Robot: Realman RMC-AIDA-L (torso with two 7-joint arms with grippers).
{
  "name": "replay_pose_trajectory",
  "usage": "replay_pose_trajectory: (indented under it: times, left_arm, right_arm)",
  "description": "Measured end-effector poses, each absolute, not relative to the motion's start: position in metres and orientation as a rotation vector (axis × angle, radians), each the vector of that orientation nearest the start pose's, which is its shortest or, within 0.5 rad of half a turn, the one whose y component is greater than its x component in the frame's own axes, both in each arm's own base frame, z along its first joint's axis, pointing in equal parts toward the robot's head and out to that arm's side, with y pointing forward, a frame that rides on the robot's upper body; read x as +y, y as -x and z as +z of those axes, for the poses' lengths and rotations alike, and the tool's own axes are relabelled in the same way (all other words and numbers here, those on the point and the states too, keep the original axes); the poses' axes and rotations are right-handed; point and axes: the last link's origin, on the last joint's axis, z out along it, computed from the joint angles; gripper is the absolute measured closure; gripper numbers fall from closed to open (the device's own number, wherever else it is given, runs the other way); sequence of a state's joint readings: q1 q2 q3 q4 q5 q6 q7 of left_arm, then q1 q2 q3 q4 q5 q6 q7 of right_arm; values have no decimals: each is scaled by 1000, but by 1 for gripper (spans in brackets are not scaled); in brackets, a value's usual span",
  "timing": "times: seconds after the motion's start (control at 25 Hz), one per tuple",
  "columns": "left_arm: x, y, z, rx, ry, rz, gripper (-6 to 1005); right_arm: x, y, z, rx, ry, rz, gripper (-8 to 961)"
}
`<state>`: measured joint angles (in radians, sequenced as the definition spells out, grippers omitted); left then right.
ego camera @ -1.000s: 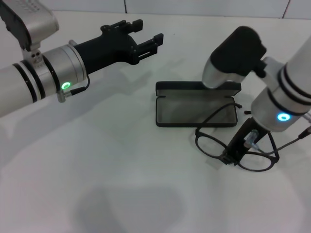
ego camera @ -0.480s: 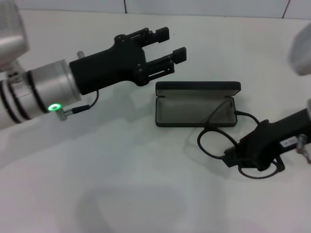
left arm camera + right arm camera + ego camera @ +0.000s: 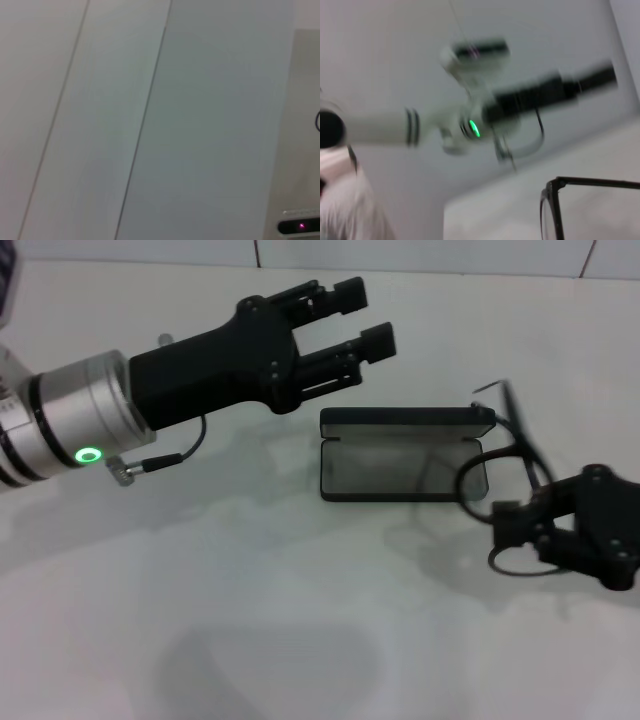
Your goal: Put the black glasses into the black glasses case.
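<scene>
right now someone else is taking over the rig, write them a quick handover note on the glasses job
Right end effector: shut on the black glasses, holding them lifted and tilted just beyond the case's right end, one temple arm sticking up.
Left end effector: open, holding nothing, hovering behind the case's left part.
Black glasses case: open on the white table, lid propped up at the back, grey lining bare.
Done: glasses picked up.
Left: bring the glasses over the tray, lay them in and release. Whether the case should be shut afterwards is not shown.

a plain white table [image 3: 250,640] runs back to a white tiled wall [image 3: 420,252] with thin seams.
</scene>
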<state>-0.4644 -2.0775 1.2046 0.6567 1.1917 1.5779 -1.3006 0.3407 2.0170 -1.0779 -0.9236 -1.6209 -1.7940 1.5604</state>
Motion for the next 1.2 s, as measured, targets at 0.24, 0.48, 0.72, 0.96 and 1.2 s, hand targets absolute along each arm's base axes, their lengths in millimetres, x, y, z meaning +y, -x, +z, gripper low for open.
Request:
replay_pose_trajectory:
  times: [0.24, 0.48, 0.72, 0.96, 1.2]
  left_arm:
    - [329, 171, -6, -378, 2632, -1389, 329]
    - [335, 154, -12, -352, 2725, -1360, 329]
    - [339, 133, -28, -341, 2896, -1255, 328]
    - [342, 116, -42, -350, 3011, -1192, 328]
    - [344, 107, -43, -346, 3042, -1180, 328]
  right_arm:
    - [269, -245, 22, 180, 2809, 1100, 840]
    - [272, -252, 6, -13, 2705, 1081, 840]
    - [282, -253, -1, -101, 2662, 995, 839]
    - [289, -251, -2, -175, 2642, 958, 839]
    - [292, -251, -3, -233, 2628, 914, 839]
